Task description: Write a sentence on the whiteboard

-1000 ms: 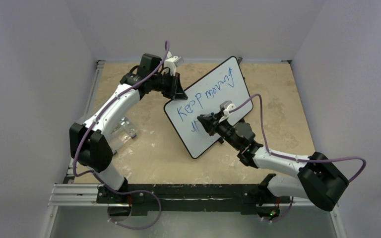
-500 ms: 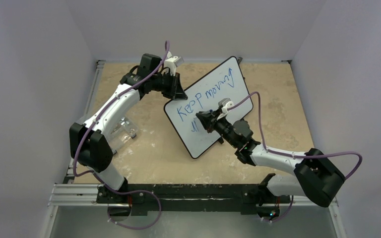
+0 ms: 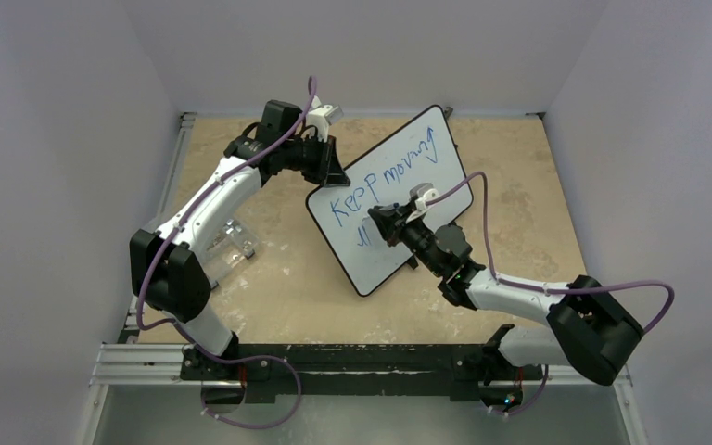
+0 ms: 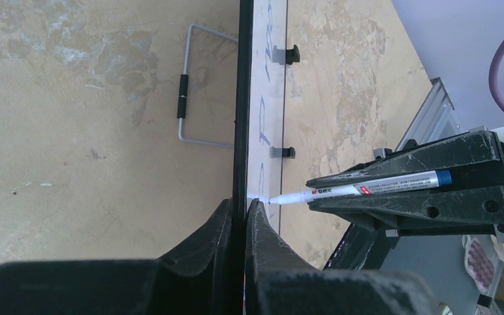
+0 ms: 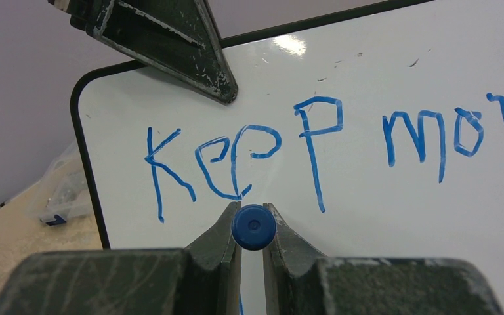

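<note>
Whiteboard: we see the whiteboard [image 3: 382,264] at the middle of the tabletop [image 3: 519,167], turned on a diagonal and tipped up rather than lying flat.
Left hand: the left hand [image 4: 239,211] is closed tight on the board's black rim by the upper left corner, steadying it.
Right hand: the right hand [image 5: 252,213] is clamped shut round a blue marker [image 4: 361,189], whose tip meets the white face just below the "Keep".
Done: the sentence [image 3: 385,176] reads "Keep moving" in blue along the top line, and a few strokes of a second line sit beneath it.
Left: we judge the second line barely begun. The hand hides part of it, so we cannot read it.
</note>
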